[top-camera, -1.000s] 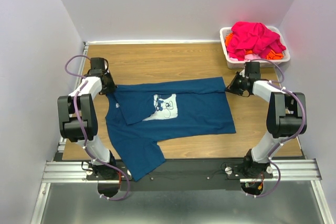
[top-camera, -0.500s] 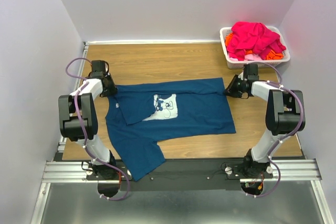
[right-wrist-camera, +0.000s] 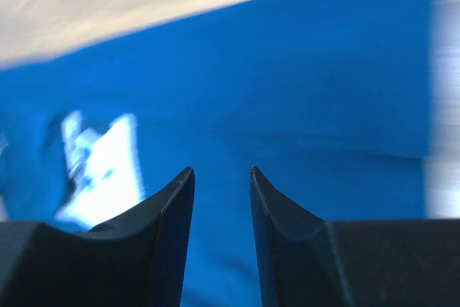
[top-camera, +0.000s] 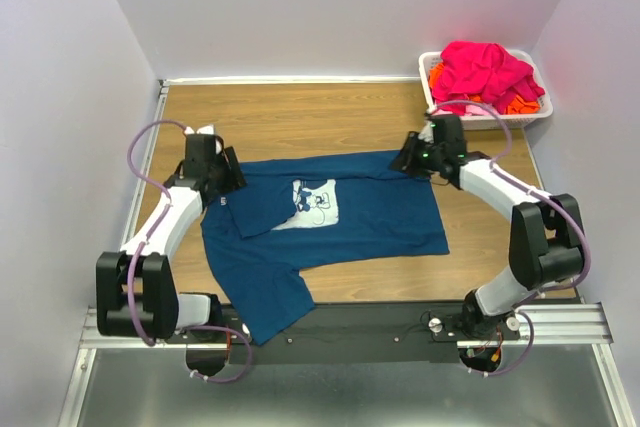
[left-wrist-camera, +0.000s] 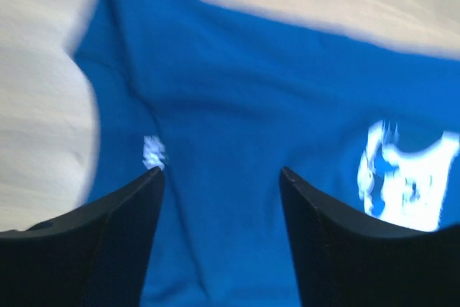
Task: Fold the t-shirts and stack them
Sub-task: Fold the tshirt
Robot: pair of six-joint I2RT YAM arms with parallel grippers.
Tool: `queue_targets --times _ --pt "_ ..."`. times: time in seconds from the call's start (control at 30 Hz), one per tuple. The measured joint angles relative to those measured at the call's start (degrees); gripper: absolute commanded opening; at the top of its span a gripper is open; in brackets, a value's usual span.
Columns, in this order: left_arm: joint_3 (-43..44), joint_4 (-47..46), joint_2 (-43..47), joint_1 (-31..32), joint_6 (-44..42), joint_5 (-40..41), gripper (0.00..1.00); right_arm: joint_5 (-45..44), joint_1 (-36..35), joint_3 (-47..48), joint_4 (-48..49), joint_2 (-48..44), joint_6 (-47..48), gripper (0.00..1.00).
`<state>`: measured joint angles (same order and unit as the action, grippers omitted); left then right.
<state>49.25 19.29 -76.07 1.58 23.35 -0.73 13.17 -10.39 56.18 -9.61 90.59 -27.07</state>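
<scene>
A dark teal-blue t-shirt (top-camera: 340, 217) with a pale chest print (top-camera: 314, 203) lies spread on the wooden table, its far strip folded over toward me. My left gripper (top-camera: 232, 175) hovers over the shirt's left end, open, nothing between its fingers; in the left wrist view blue cloth (left-wrist-camera: 237, 120) fills the gap of the left gripper (left-wrist-camera: 223, 174). My right gripper (top-camera: 408, 157) is over the shirt's far right corner, also open and empty; the right wrist view shows the right gripper (right-wrist-camera: 221, 172) above blue cloth (right-wrist-camera: 302, 91). Magenta-pink (top-camera: 482, 69) and orange (top-camera: 520, 103) t-shirts fill the basket.
A white plastic basket (top-camera: 436, 107) stands at the table's far right corner. A sleeve of the blue shirt (top-camera: 270, 297) hangs over the near table edge onto the black rail. Grey walls close in left, right and behind.
Both grippers have opened and let go of the shirt's far corners. Both arms have swung inward over the shirt. The shirt lies as before.
</scene>
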Motion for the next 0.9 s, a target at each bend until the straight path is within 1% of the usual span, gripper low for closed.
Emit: queue_targets --times 0.1,0.23,0.27,0.3,0.4,0.5,0.63,0.83,0.9 --pt "-4.5 0.2 3.0 2.6 2.7 0.0 0.69 4.0 -6.1 0.0 2.8 0.4 -1.6 0.44" --pt "-10.5 0.8 6.1 3.3 6.2 0.3 0.69 8.6 -13.7 0.4 9.3 3.2 -5.5 0.44" --pt "-11.5 1.0 6.4 3.3 7.2 0.3 0.69 10.7 -16.2 0.8 12.6 5.6 -7.5 0.44" --pt "-12.0 1.1 6.5 3.4 7.8 0.3 0.69 11.4 -16.9 0.9 13.7 6.5 -8.1 0.44" --pt "-12.8 1.2 6.2 3.8 9.7 0.3 0.69 16.2 -21.0 1.0 22.6 13.1 -14.2 0.44" --pt "-13.0 1.0 4.7 4.6 11.2 0.3 0.68 19.2 -24.0 1.6 28.4 19.3 -19.5 0.44" --pt "-13.7 1.0 3.5 4.9 12.3 0.3 0.66 20.6 -26.8 3.4 31.3 24.7 -22.3 0.44" --pt "-14.6 0.5 2.3 5.2 13.4 0.4 0.63 21.9 -29.2 5.6 33.9 28.2 -24.9 0.44" --pt "-14.5 -0.3 1.7 5.4 13.6 0.5 0.61 22.2 -29.4 6.1 34.4 28.9 -25.4 0.44"
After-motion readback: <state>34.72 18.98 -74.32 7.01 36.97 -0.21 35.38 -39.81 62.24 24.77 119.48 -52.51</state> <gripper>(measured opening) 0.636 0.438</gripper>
